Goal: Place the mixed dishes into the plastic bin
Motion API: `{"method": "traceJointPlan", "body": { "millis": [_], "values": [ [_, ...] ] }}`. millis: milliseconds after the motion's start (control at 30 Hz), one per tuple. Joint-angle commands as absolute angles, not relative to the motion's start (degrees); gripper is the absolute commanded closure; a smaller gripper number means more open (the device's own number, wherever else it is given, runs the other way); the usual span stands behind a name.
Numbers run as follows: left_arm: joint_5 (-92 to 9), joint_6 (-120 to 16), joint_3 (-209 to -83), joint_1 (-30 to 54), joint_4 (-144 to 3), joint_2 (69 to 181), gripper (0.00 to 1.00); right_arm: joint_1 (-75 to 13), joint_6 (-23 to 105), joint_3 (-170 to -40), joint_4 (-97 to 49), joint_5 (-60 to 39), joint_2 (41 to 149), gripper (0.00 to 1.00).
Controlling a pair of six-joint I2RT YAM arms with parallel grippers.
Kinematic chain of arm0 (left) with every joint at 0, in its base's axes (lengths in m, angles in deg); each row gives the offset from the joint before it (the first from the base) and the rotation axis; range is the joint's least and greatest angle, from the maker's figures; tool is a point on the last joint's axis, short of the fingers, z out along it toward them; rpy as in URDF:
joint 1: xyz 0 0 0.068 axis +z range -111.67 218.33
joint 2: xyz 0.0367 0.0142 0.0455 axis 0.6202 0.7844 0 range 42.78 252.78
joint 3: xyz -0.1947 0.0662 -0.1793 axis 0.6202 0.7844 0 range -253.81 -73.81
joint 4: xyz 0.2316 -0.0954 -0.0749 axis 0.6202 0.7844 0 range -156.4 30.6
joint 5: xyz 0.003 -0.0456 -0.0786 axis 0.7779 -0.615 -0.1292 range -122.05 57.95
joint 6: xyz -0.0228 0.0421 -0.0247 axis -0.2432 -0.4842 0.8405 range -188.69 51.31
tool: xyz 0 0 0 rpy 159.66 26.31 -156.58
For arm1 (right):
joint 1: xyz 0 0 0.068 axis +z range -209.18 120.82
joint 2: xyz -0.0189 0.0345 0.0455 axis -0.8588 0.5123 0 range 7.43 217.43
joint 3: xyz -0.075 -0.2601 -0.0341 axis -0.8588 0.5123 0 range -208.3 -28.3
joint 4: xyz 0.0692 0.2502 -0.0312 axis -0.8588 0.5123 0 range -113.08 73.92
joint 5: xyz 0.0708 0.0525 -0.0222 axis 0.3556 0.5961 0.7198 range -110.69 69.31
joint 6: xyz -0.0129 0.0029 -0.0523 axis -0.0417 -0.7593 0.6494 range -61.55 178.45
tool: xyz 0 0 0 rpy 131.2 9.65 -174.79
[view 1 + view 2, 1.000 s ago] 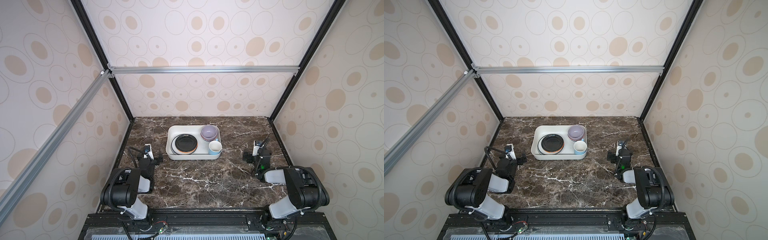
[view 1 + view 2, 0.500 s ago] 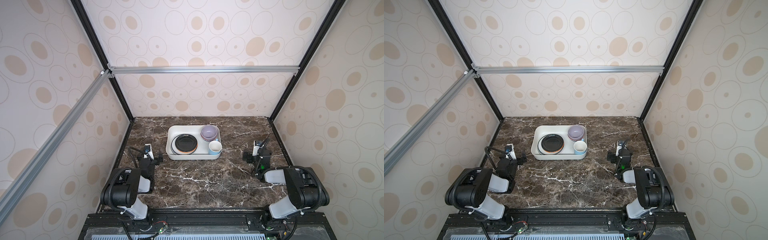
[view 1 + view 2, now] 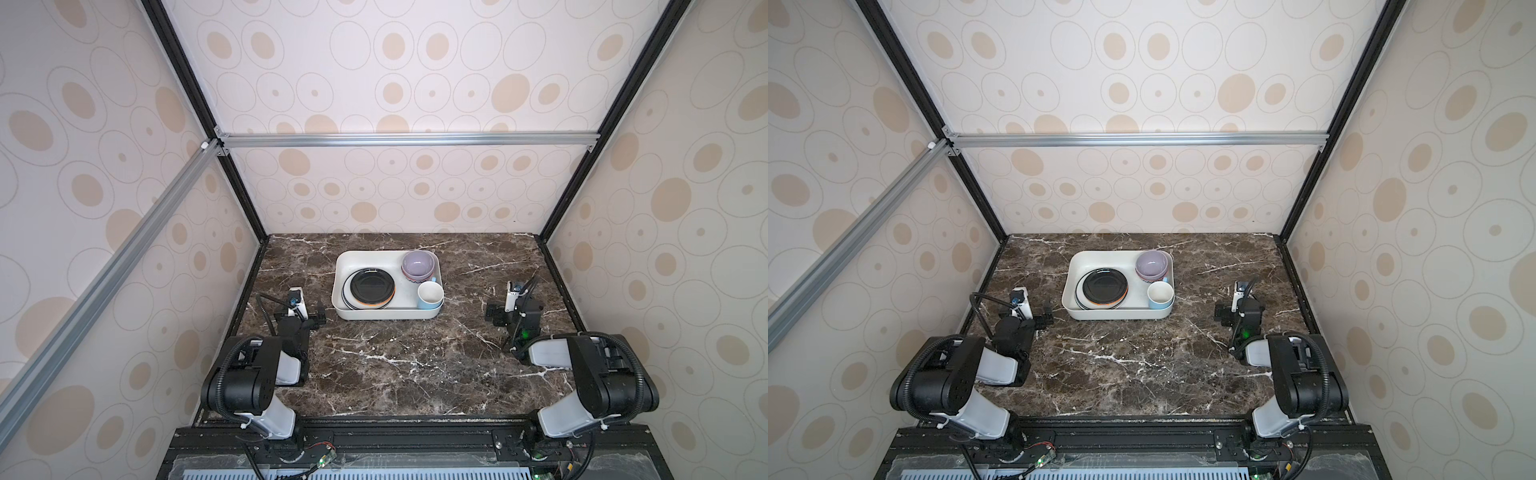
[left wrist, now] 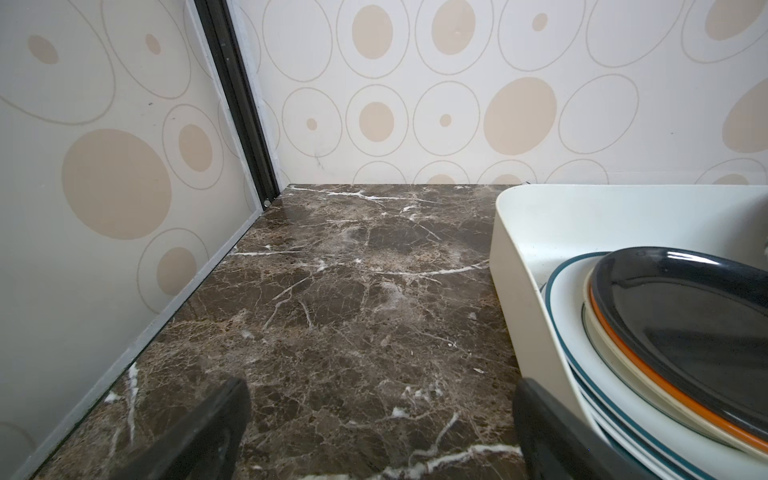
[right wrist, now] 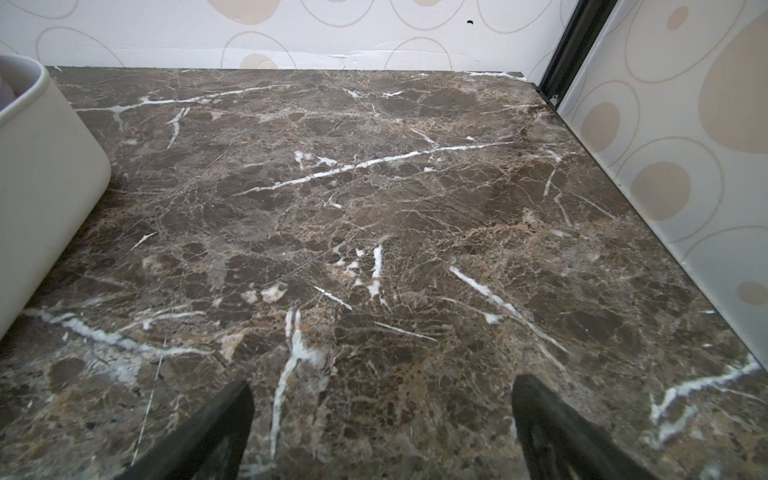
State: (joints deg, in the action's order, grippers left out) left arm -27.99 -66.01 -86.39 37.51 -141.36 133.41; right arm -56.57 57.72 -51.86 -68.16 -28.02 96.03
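In both top views the white plastic bin [image 3: 382,313] [image 3: 1121,314] stands at the back middle of the marble table. It holds the mixed dishes: a stack of plates with a black plate [image 3: 371,287] [image 3: 1104,286] on top, a lilac bowl [image 3: 419,266] [image 3: 1153,265] nested on another bowl, and a light blue mug [image 3: 430,294] [image 3: 1160,294]. My left gripper [image 3: 303,320] [image 4: 382,415] rests open and empty just left of the bin [image 4: 519,282], beside the green-rimmed plate [image 4: 559,299]. My right gripper [image 3: 513,311] [image 5: 382,415] is open and empty over bare marble, well right of the bin [image 5: 45,166].
The dark marble table [image 3: 395,365] is boxed in by patterned walls on three sides, with black corner posts [image 4: 245,124] [image 5: 569,54]. Both arm bases sit at the front edge. An aluminium rail [image 3: 395,139] crosses high at the back.
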Motion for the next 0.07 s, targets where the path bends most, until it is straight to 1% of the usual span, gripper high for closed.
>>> {"method": "traceJointPlan", "body": {
  "millis": [0, 33],
  "values": [
    [-27.8, -67.5, -87.3, 37.4, -142.9, 133.3, 0.01, -56.2, 58.6, -52.2, -69.0, -28.0, 95.4, 0.00],
    [-27.8, -67.6, -87.3, 37.3, -142.9, 133.3, 0.01, -56.2, 58.6, -52.2, -69.0, -27.9, 95.4, 0.00]
  ]
}}
